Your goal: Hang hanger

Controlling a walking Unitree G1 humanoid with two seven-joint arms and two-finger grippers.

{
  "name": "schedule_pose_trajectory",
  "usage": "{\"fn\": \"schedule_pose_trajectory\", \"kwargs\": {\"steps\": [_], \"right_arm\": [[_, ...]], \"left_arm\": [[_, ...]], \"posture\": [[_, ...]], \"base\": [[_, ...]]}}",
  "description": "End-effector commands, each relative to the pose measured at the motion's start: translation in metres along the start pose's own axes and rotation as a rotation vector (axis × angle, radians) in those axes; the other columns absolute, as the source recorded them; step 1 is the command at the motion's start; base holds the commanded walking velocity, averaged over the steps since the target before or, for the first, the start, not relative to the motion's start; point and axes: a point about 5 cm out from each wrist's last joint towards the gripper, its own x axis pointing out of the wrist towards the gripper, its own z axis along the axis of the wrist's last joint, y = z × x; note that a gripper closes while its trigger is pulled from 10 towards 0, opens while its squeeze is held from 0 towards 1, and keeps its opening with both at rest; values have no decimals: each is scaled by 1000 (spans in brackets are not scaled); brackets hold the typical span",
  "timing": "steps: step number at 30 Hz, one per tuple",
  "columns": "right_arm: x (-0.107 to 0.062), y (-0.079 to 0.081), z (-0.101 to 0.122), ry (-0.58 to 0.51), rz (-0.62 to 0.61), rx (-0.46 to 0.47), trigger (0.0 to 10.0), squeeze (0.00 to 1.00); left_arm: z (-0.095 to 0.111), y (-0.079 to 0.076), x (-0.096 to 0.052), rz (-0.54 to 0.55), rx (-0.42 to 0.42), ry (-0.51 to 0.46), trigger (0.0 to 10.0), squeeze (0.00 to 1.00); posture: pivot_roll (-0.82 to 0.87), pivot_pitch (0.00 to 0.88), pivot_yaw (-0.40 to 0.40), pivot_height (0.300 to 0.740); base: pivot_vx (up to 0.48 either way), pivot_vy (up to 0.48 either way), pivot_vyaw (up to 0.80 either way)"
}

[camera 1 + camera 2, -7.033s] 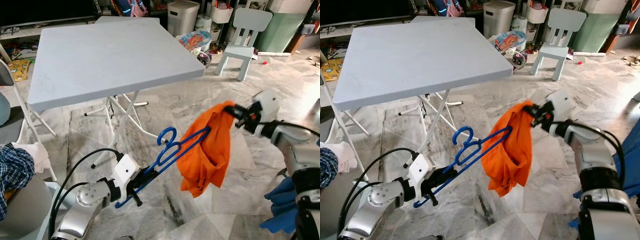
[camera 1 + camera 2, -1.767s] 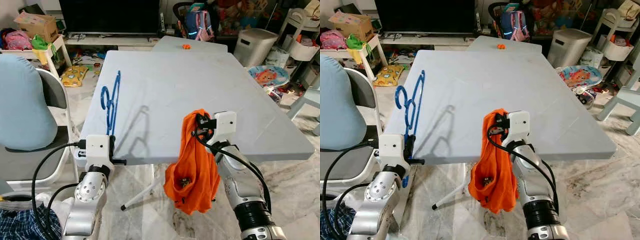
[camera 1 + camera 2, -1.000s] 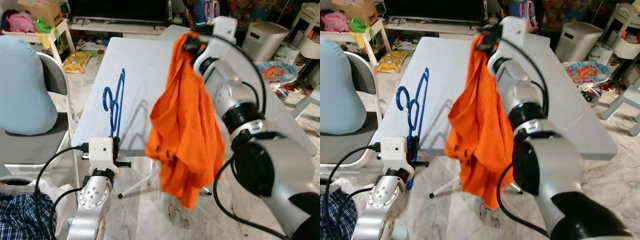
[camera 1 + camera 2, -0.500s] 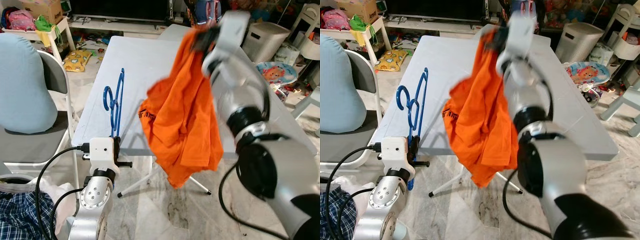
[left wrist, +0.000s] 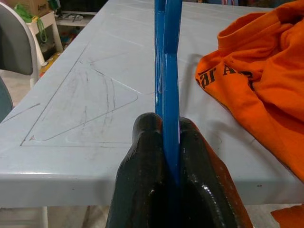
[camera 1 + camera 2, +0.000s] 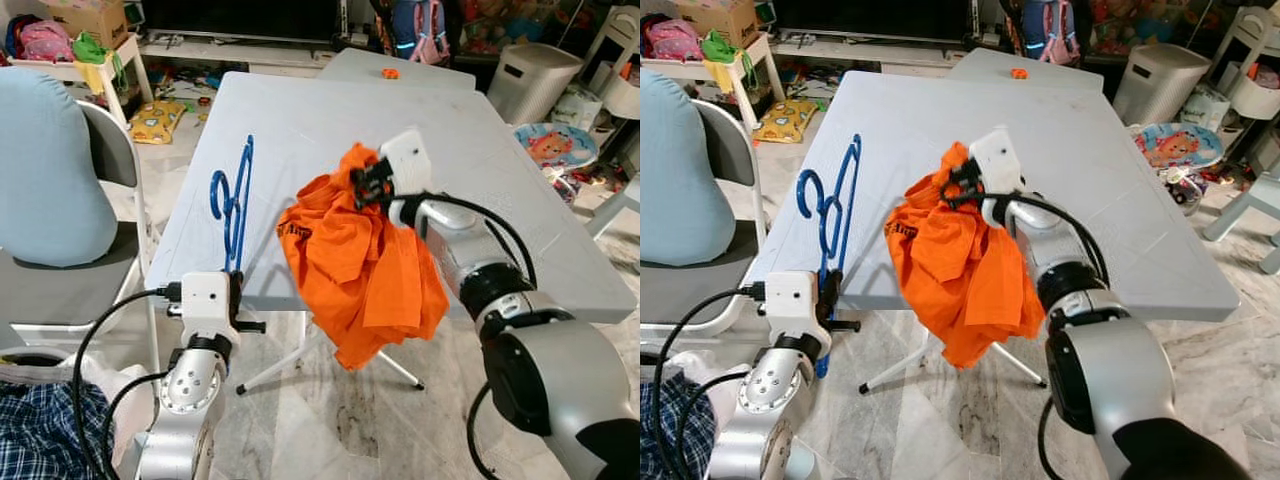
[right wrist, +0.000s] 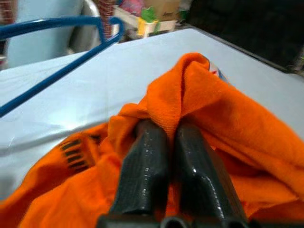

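A blue plastic hanger (image 6: 232,205) stands upright over the left edge of the grey folding table (image 6: 330,120), hook end up. My left gripper (image 5: 168,142) is shut on its lower bar at the table's front left corner. An orange shirt (image 6: 355,255) lies bunched on the table's front part, and its lower half hangs over the front edge. My right gripper (image 7: 168,137) is shut on a fold at the top of the shirt, to the right of the hanger (image 7: 57,45) and apart from it.
A grey chair with a pale blue backrest (image 6: 45,165) stands at my left. Plaid cloth (image 6: 45,450) lies in a basket at the lower left. A small orange thing (image 6: 390,72) sits at the table's far edge. Bins, toys and a child's chair crowd the back and right.
My right arm has moved over the table, and the orange shirt, which hung in the air, now rests on the tabletop. The left gripper and hanger have moved from over the floor to the table's left edge.
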Motion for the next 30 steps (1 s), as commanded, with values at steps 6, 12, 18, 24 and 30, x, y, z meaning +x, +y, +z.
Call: {"fn": "schedule_pose_trajectory", "kwargs": {"steps": [6, 12, 18, 24, 30], "right_arm": [[-14, -1, -15, 66, 103, -162, 10000, 0], [-25, -8, -21, 69, 144, -115, 10000, 0], [-35, -15, -23, 94, 183, -109, 10000, 1000], [-51, -17, -33, 190, 307, -205, 10000, 1000], [-69, -33, -29, 230, 350, -203, 10000, 1000]], "left_arm": [[-3, -2, 2, -10, 0, 17, 10000, 0], [-5, -3, 2, -10, -2, 22, 10000, 0], [-5, -3, 3, -14, -3, 22, 10000, 0], [-6, -3, 4, -16, 0, 27, 10000, 0], [-6, -2, 3, -15, 4, 31, 10000, 0]], "posture": [[153, 14, -82, 740], [144, 12, -80, 740], [142, 10, -79, 740], [143, 12, -74, 740], [143, 12, -72, 740]], "base": [[0, 0, 0], [0, 0, 0], [0, 0, 0], [0, 0, 0], [0, 0, 0]]}}
